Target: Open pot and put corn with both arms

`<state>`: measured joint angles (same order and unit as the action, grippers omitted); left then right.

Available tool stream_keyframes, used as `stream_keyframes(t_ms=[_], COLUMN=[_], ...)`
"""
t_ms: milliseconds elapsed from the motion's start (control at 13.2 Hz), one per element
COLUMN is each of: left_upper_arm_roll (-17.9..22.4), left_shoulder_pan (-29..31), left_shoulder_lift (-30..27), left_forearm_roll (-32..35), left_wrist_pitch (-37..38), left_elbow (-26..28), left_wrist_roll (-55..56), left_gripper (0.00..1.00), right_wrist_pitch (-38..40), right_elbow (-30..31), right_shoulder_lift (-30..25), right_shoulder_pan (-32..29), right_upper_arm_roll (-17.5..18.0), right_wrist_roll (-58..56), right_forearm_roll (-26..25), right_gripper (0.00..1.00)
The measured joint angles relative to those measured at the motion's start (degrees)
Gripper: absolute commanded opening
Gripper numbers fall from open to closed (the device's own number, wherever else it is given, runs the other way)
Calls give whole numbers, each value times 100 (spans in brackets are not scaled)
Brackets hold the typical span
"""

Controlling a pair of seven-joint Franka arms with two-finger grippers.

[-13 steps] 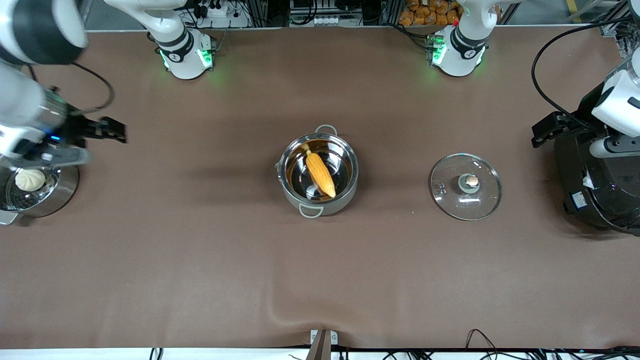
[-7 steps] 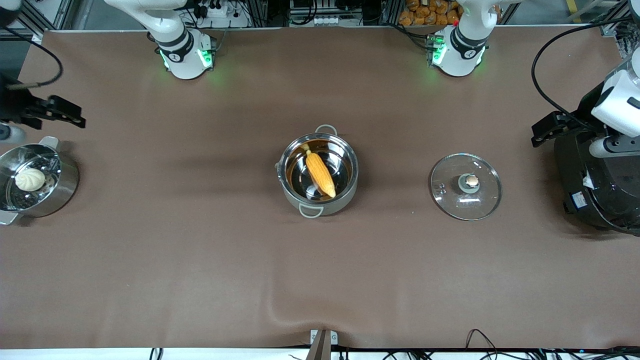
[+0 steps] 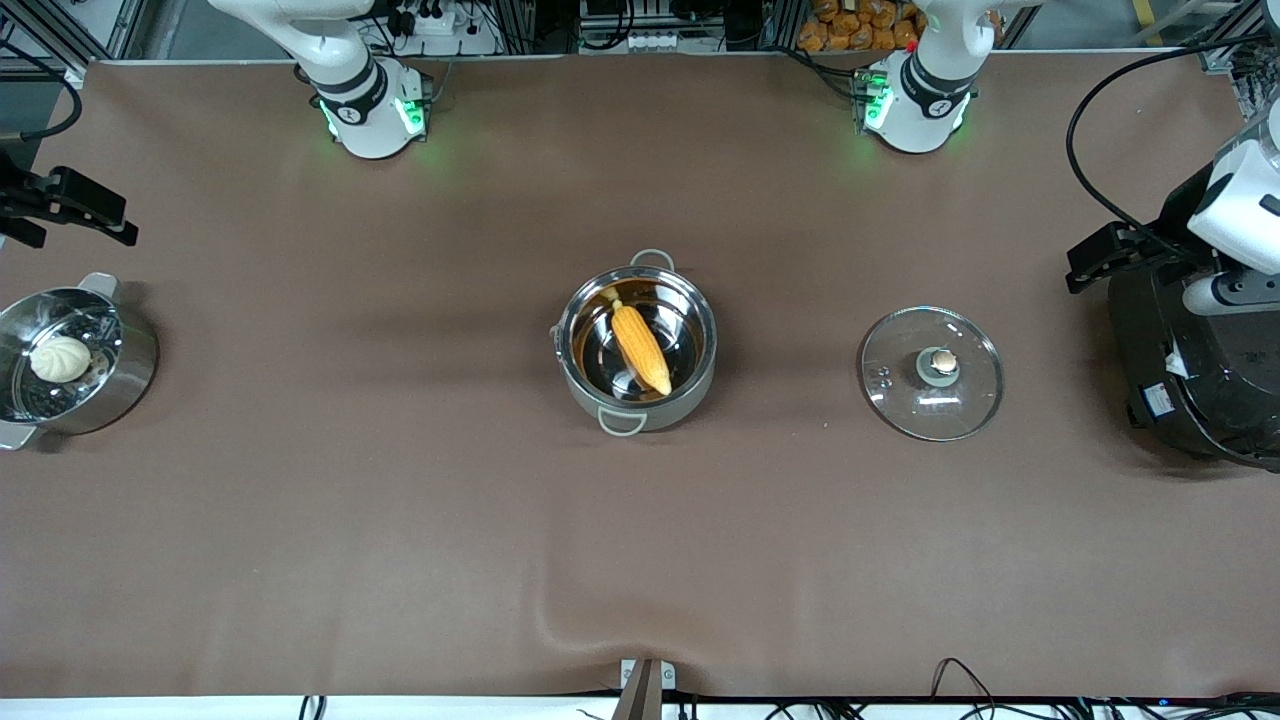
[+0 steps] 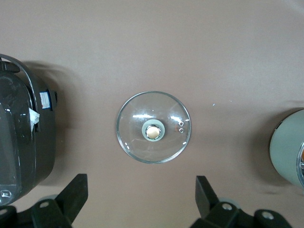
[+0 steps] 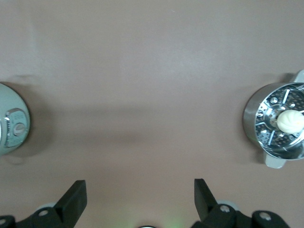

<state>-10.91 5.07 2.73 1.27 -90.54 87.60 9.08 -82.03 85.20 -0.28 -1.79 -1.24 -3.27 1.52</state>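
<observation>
The steel pot stands open in the middle of the table. The yellow corn lies inside it. The glass lid with its coppery knob lies flat on the table beside the pot, toward the left arm's end. The lid also shows in the left wrist view. My left gripper is open and empty, high up by the black cooker. My right gripper is open and empty, high at the right arm's end of the table. A pot edge shows in each wrist view.
A steel steamer pot with a white bun stands at the right arm's end; it also shows in the right wrist view. A big black cooker stands at the left arm's end, also in the left wrist view.
My right arm has drawn back from over the steamer pot toward the table's end, and its gripper now sits at the view's edge. The left arm, pot, corn and lid have not moved.
</observation>
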Motion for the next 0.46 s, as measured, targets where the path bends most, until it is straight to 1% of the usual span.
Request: stream_keyframes(t_ms=[455], left_upper_arm_roll=[-1], left_shoulder_pan=[10], left_shoulder_lift=[-4], left_forearm_roll=[0], left_wrist_pitch=[134], left_elbow=[-22], left_wrist_roll=[-3], left_gripper=[100], right_wrist_pitch=[-9], right_elbow=[-3], right_shoulder_lift=[0], right_shoulder_pan=[-13], right_upper_arm_roll=[-33], right_wrist_roll=[0], right_forearm_roll=[54], right_gripper=[100])
